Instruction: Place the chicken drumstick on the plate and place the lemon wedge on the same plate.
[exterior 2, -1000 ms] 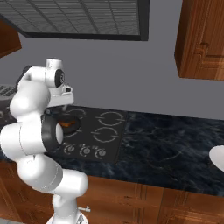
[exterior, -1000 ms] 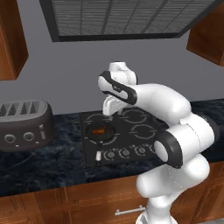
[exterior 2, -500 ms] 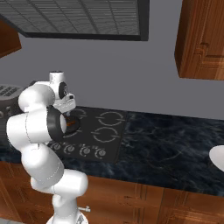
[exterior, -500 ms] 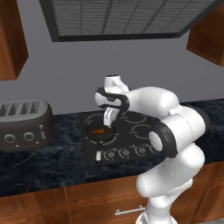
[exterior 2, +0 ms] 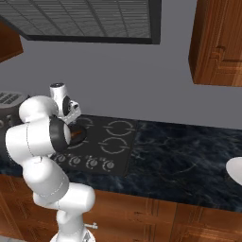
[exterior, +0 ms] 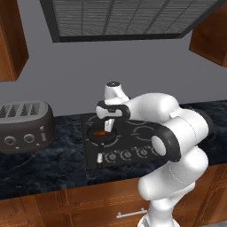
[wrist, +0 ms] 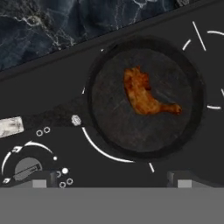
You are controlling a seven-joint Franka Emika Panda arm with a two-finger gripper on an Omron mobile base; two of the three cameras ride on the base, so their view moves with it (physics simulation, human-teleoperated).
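Readable text: none.
Stove panel (wrist: 43,148): small white knob marks and ring symbols only, no letters or numbers.
Toaster (exterior: 24,126): two plain dials, unlabelled.

White arm (exterior 2: 45,142) rises at lower left and folds over the black cooktop (exterior 2: 101,144), set into a dark marbled counter (exterior 2: 179,163). Hand (exterior 2: 71,113) is over the cooktop's far-left burner, just above a dark pan (exterior 2: 78,134); finger spacing unreadable from here. Knob row along the cooktop's near edge. White plate (exterior 2: 235,170) at the far right edge, cropped, well apart from the arm. Toaster (exterior 2: 8,98) at left, partly behind the arm.
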